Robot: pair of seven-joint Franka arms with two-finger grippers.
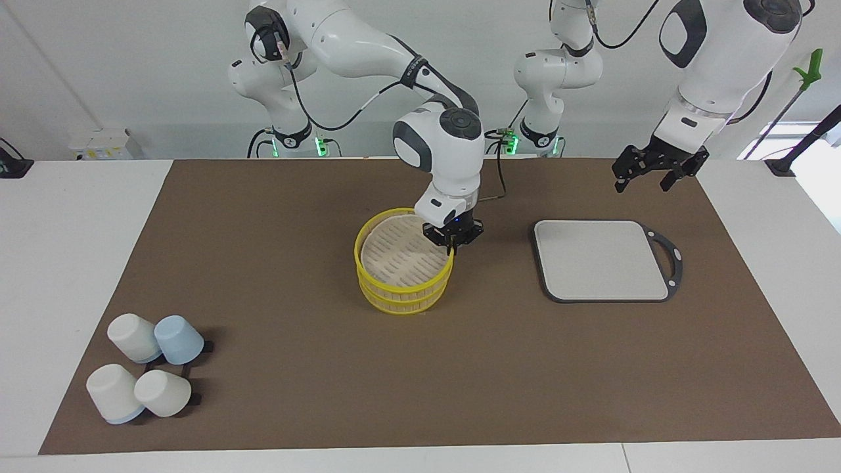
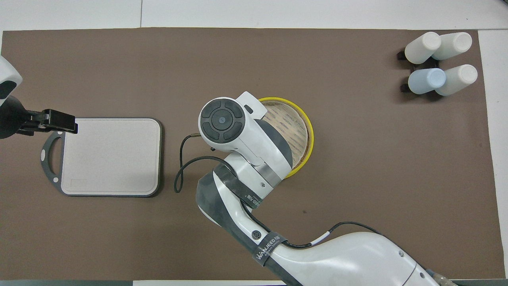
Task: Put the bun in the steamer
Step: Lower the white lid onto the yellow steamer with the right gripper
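Note:
The steamer (image 1: 401, 301), a round yellow-rimmed basket with a slatted beige floor, stands in the middle of the brown mat. No lid is on it and nothing lies on its floor. My right gripper (image 1: 451, 248) is shut on the steamer's rim on the side toward the left arm's end. In the overhead view the right arm's wrist covers that grip, and only part of the steamer (image 2: 310, 135) shows. My left gripper (image 1: 640, 180) hangs open and holds nothing, in the air by the handle end of the grey board (image 1: 601, 259). The bun is out of view.
The grey square board (image 2: 111, 155) with a dark handle lies flat toward the left arm's end. Several upturned white and pale blue cups (image 1: 148, 374) cluster at the mat's corner toward the right arm's end, far from the robots. A cable trails from the right wrist.

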